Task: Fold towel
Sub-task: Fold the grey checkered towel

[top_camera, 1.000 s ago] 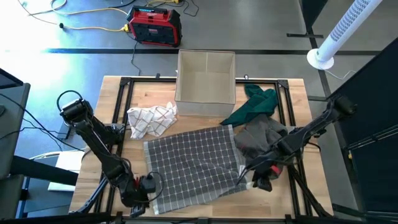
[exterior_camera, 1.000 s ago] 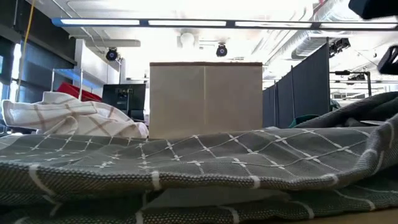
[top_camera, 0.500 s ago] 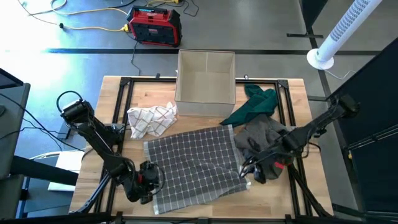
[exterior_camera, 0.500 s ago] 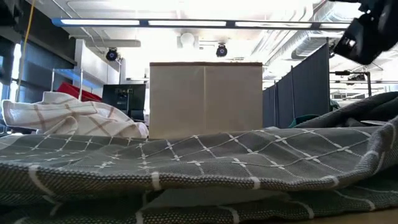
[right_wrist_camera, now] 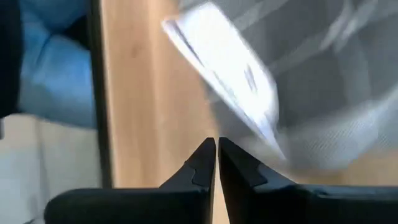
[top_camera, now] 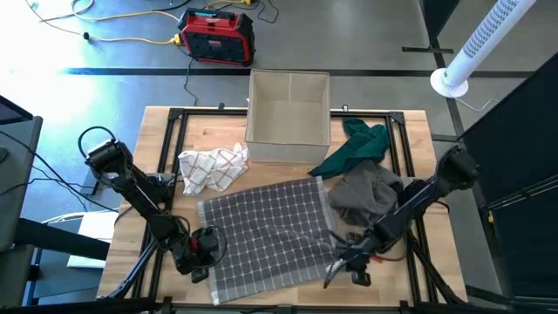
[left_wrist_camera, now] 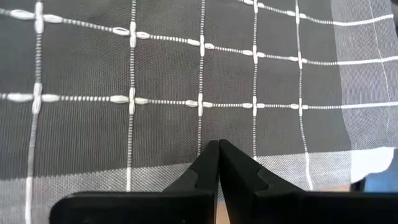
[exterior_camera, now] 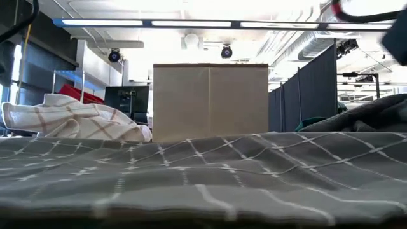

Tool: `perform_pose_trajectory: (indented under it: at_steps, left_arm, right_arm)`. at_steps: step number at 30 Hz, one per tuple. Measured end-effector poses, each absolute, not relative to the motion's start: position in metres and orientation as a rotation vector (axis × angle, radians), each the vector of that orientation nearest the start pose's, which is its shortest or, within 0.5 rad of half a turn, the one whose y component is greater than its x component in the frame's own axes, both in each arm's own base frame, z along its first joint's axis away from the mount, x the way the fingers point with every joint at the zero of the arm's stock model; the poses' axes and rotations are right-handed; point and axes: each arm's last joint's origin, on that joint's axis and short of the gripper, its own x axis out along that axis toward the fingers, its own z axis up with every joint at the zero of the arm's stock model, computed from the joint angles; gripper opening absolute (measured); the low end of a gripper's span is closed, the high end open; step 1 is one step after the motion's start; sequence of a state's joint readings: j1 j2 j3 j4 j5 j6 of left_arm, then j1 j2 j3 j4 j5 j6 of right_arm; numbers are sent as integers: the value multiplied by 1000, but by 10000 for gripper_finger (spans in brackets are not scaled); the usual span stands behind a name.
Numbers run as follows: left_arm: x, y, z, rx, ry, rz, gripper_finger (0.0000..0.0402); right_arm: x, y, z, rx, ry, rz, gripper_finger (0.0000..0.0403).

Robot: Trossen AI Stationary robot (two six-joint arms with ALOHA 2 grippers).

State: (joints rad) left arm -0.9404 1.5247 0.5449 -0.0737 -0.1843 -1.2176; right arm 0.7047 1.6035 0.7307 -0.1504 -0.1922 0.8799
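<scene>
While my 2 hands sit at the near edge of the worktop [top_camera: 410,131], the open cardboard box [top_camera: 289,106] at the far side shows nothing inside. My left hand [top_camera: 202,256] is pinched shut at the near left edge of the grey checked towel [top_camera: 266,235], spread flat mid-worktop. My right hand [top_camera: 334,273] is closed tight near its near right corner, holding nothing I can see. A white plaid cloth [top_camera: 212,166], a green cloth [top_camera: 359,145] and a grey cloth [top_camera: 366,192] lie beyond.
</scene>
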Motion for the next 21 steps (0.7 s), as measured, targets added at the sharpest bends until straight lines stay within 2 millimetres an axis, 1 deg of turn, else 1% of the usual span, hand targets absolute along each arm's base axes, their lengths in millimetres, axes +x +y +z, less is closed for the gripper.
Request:
perform_pose_trajectory:
  at_steps: [3,6,9,12,14,16,21]
  left_arm:
    - [146,-193,118,-496,1145,-90,1]
    - [145,-192,127,-502,1166,-132,0]
    - [149,-195,147,-539,1087,-192,0]
    - [149,-193,155,-532,1023,-192,0]
    - [150,-193,157,-526,992,-187,0]
    - [150,-193,155,-521,980,-196,0]
    - [153,-199,138,-542,989,-221,0]
  right_arm:
    - [209,187,147,517,1253,308,2]
    - [209,180,168,523,1148,318,1]
    - [212,168,191,429,936,245,0]
    - [219,150,202,320,803,150,0]
    - [228,137,201,268,782,103,0]
    - [239,123,195,221,783,44,0]
    - [264,102,164,190,842,-33,0]
